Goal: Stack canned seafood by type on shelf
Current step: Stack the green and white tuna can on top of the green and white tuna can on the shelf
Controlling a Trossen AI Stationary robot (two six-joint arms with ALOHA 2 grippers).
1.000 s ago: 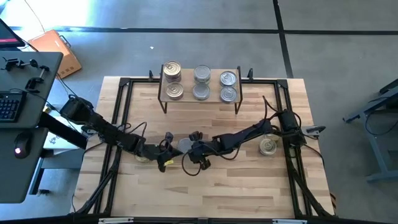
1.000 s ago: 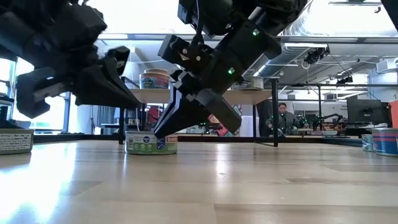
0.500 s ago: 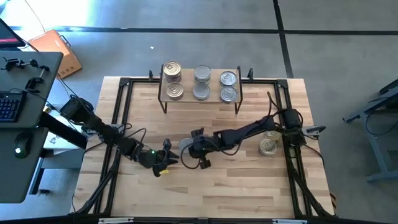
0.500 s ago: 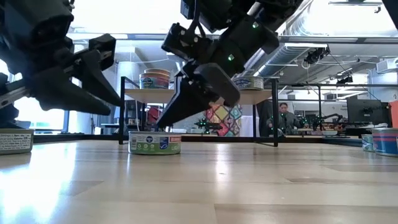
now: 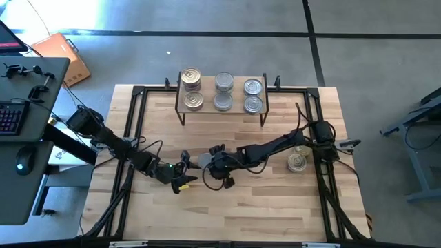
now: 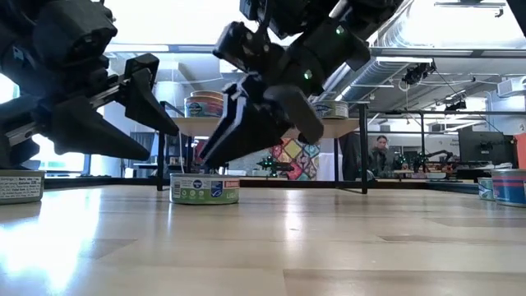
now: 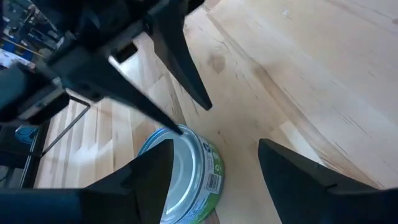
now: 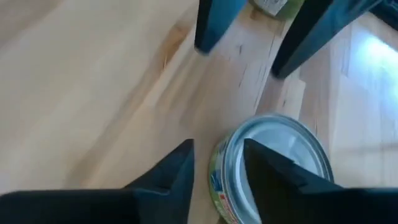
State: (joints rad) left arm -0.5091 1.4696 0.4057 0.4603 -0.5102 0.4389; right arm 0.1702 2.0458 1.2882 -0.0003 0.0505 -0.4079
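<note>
A short tin of canned seafood (image 5: 204, 160) with a silvery lid and green label stands on the table between my two grippers. My right gripper (image 8: 219, 144) is open and slants down over it. One finger is above the lid (image 8: 277, 165) and the other is outside the wall. My left gripper (image 7: 214, 149) is open just to the table's left of the tin (image 7: 186, 180), pointing at it, with nothing between its fingers. Several more tins stand on the shelf (image 5: 207, 96) at the far edge.
Two tins stand on the table under the right arm, and in the low view another (image 6: 20, 186) shows at the left. A black frame (image 5: 134, 124) runs round the tabletop. Bare wood lies toward the near edge.
Both grippers have opened; a second ago each was shut close to the tin. The right gripper's fingertips have come up a little off the tin's top. The tin stays standing on the table.
</note>
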